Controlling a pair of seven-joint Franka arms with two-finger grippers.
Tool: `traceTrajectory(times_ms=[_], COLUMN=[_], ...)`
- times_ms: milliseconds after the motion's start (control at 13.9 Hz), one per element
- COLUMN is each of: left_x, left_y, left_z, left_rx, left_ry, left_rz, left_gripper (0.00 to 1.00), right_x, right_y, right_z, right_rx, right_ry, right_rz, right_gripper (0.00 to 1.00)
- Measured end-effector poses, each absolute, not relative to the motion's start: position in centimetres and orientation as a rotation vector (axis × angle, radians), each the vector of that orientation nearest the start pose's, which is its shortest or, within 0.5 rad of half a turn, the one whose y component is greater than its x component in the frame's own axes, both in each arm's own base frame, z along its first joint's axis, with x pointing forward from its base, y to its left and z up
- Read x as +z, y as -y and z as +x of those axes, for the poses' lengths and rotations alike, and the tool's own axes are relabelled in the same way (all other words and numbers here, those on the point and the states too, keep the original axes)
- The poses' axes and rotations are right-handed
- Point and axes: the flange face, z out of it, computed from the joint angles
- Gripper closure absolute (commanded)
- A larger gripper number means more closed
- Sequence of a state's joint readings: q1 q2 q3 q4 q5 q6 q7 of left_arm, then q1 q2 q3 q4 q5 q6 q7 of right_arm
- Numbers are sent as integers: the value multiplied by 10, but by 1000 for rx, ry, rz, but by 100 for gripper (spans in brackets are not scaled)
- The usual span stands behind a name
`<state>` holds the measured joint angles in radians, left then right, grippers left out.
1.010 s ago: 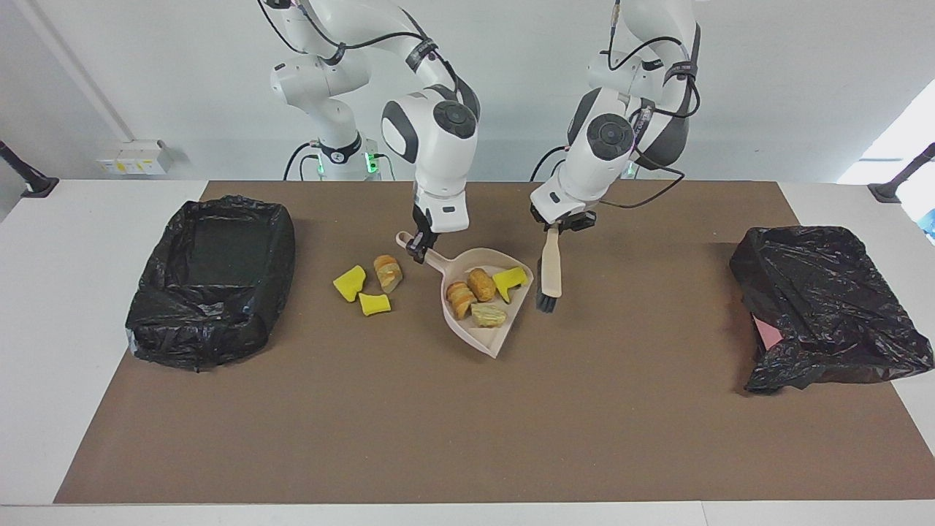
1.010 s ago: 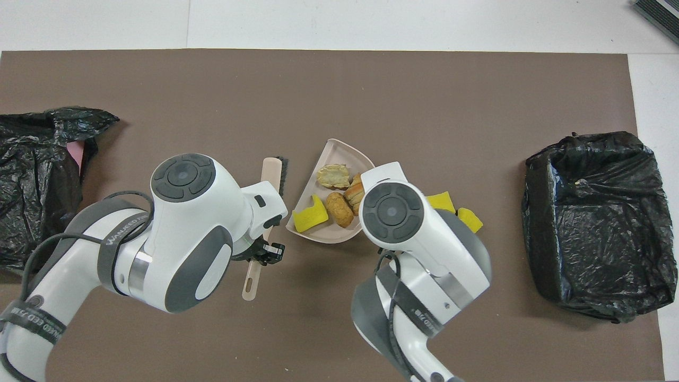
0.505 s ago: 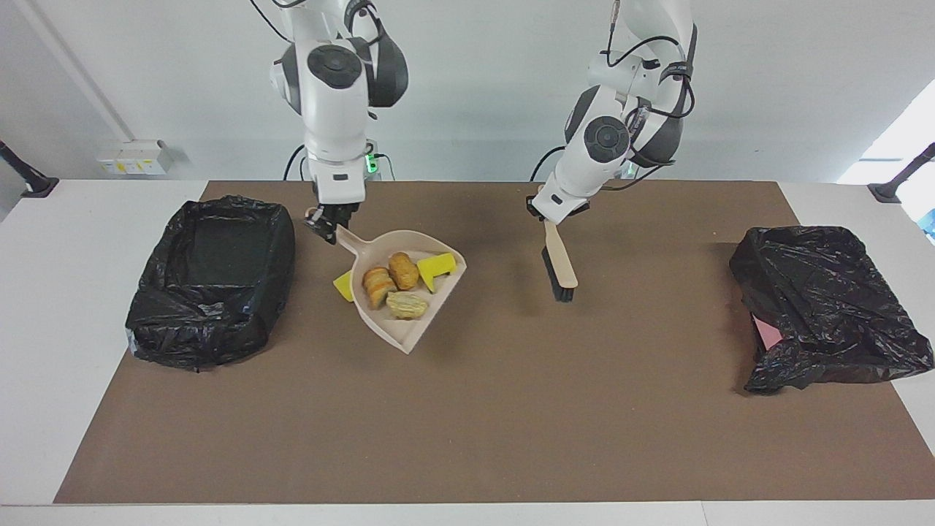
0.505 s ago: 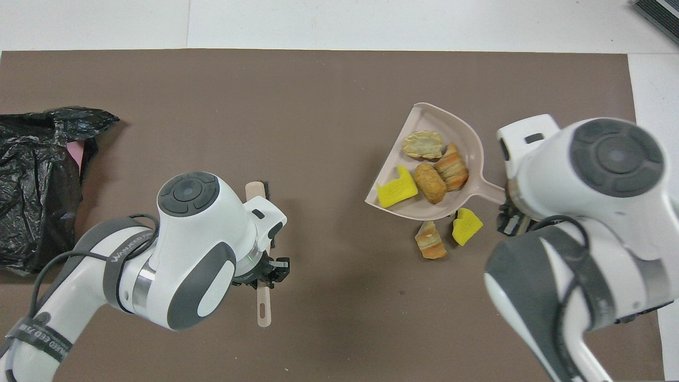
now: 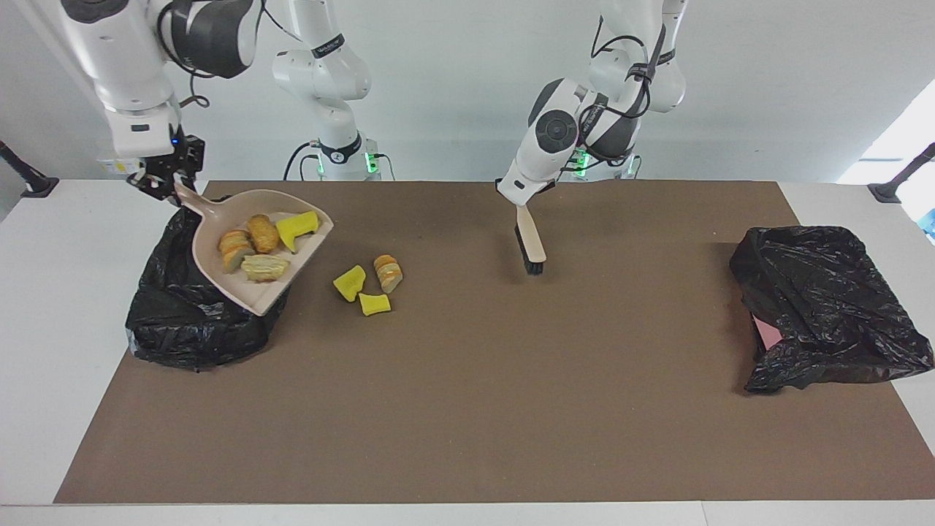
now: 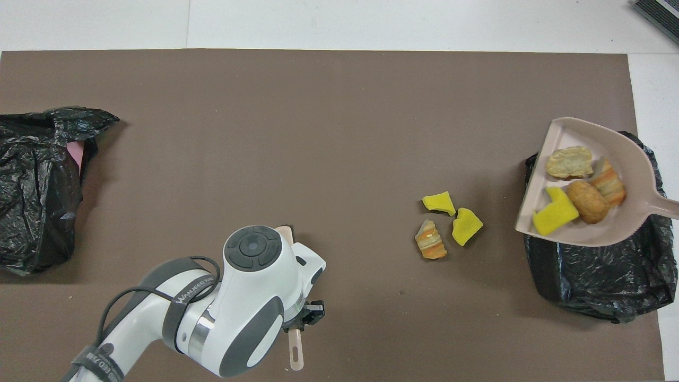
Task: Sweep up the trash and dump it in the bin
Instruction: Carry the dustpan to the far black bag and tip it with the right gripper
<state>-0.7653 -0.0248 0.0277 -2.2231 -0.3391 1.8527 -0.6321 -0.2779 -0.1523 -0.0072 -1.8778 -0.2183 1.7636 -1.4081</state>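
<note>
My right gripper (image 5: 172,187) is shut on the handle of the beige dustpan (image 5: 252,294), which it holds tilted over the black-lined bin (image 5: 186,332) at the right arm's end of the table. In the pan (image 6: 575,132) lie several pieces of trash: bread-like lumps (image 5: 261,232) and a yellow sponge chunk (image 5: 296,226). Three more trash pieces lie on the brown mat beside the bin (image 6: 594,276): two yellow chunks (image 6: 438,202) (image 6: 467,226) and a bread lump (image 6: 431,240). My left gripper (image 5: 520,206) is shut on the brush (image 5: 531,248), bristles down, close over the mat.
A second crumpled black bag (image 5: 825,307) with a pink edge showing sits at the left arm's end of the table (image 6: 37,180). The brown mat (image 5: 467,409) covers most of the white tabletop.
The right arm has lifted the loaded dustpan from the middle of the mat and carried it over the bin. The left arm has drawn the brush back toward the robots.
</note>
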Motion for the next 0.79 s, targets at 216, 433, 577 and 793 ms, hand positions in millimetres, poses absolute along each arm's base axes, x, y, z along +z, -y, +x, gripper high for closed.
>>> traceTrajectory(times_ms=[216, 433, 577, 793], left_x=[349, 342, 332, 323], left_y=[354, 351, 354, 352], left_z=[317, 304, 294, 287], left_rx=[718, 703, 675, 670], left_ry=[65, 61, 55, 56], left_rz=[-3068, -3068, -3073, -3067], left_gripper=[100, 100, 100, 100], right_x=[580, 548, 528, 524], right_y=[221, 220, 213, 187], right_z=[474, 476, 476, 478], right_rx=[432, 644, 756, 910], right_ry=[1999, 2164, 2251, 2422], right_rz=[-2713, -2634, -2565, -2457], right_gripper=[100, 100, 100, 100])
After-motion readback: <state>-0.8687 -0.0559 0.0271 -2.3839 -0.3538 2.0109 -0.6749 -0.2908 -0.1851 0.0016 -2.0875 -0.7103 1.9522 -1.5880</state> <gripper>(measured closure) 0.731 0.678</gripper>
